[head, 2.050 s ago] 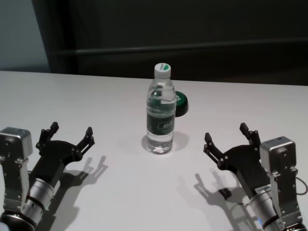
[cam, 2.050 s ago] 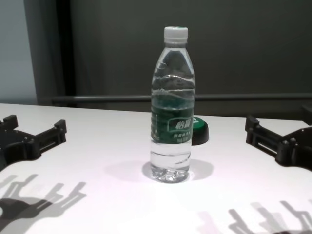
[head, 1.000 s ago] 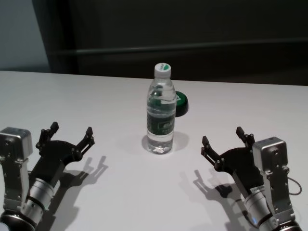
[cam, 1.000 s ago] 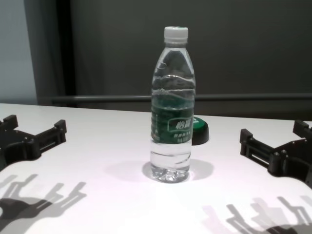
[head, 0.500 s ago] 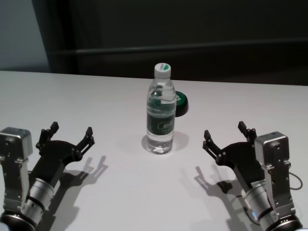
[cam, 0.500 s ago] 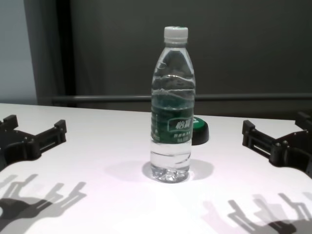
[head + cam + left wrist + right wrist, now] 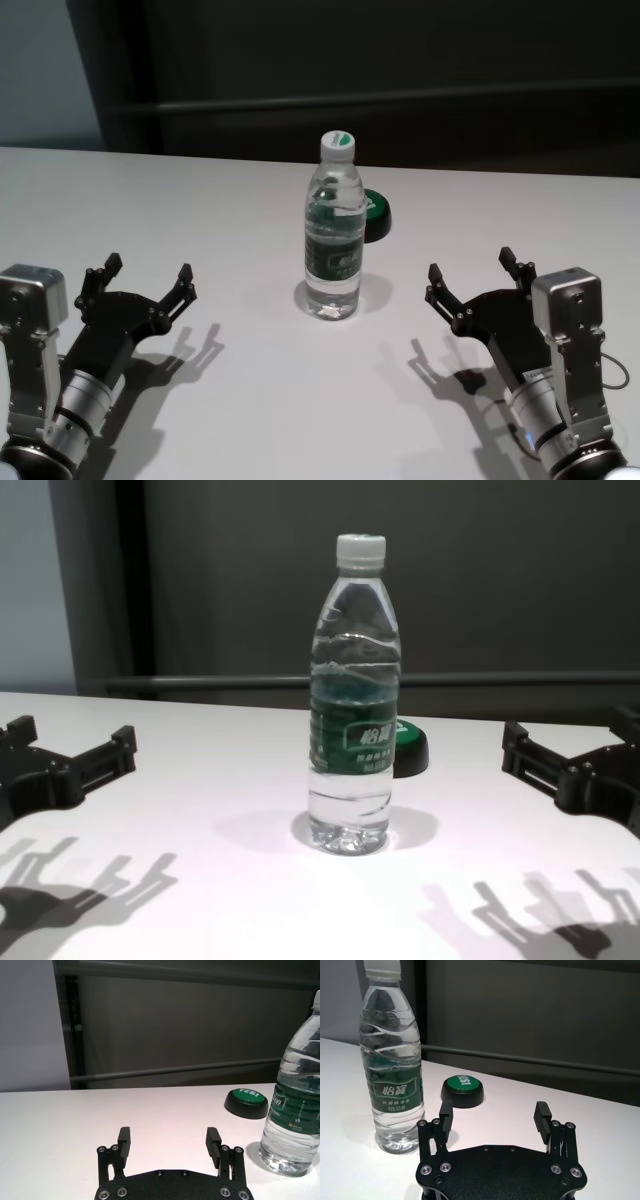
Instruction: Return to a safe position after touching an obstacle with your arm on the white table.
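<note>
The obstacle, a tall clear water bottle point(image 7: 333, 235) with a white cap and dark green label, stands upright at the middle of the white table point(image 7: 230, 210). It also shows in the chest view point(image 7: 354, 695), the left wrist view point(image 7: 295, 1095) and the right wrist view point(image 7: 392, 1067). My right gripper point(image 7: 472, 275) hovers open to the bottle's right, apart from it, with nothing between its fingers point(image 7: 446, 1112). At the near left my left gripper point(image 7: 148, 273) is open and empty too, well away from the bottle.
A low black disc with a green top point(image 7: 374, 215) lies just behind and to the right of the bottle, also in the chest view point(image 7: 410, 748). A dark wall with a horizontal rail runs behind the table's far edge.
My right gripper dipped toward the near edge a second ago and has since come back up and slightly to the right. The bottle and left arm have not moved.
</note>
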